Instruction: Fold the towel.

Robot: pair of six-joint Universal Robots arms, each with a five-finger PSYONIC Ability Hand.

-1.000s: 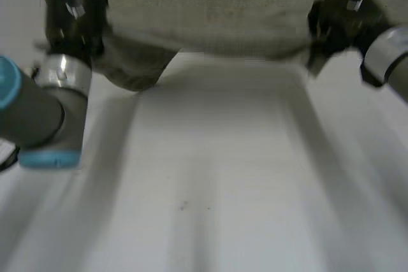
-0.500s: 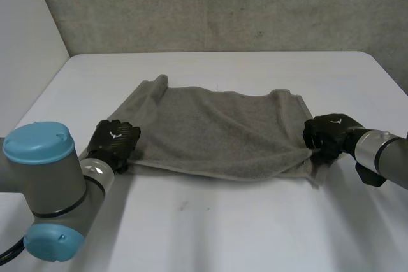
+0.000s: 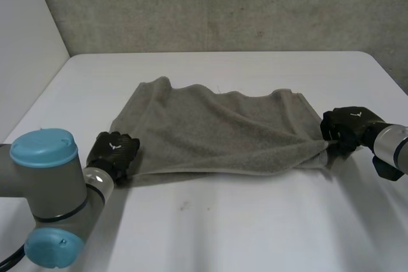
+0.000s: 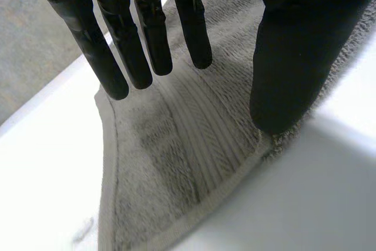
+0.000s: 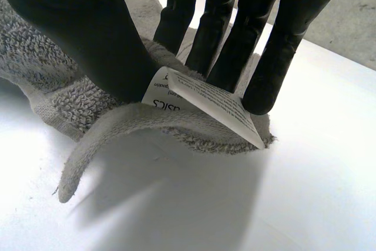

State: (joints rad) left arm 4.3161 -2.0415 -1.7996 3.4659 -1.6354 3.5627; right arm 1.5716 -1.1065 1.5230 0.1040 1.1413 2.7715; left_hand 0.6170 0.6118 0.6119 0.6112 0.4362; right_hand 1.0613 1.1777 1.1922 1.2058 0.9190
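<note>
White table (image 3: 255, 234) carries the towel (image 3: 217, 132) spread out; the right hand (image 5: 88, 33) pinches its near right corner, presumably to carry it over, while the left hand (image 4: 299, 39) rests released over the near left corner.

The grey towel (image 3: 217, 135) lay spread wide and rumpled across the white table (image 3: 255, 221), a white label (image 5: 205, 101) at one corner.

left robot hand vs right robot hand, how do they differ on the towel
Left robot hand has straight fingers over flat towel; right robot hand pinches a bunched corner. A white label lies at the right's fingertips; ribbed border at the left's. Both are at near corners.
</note>
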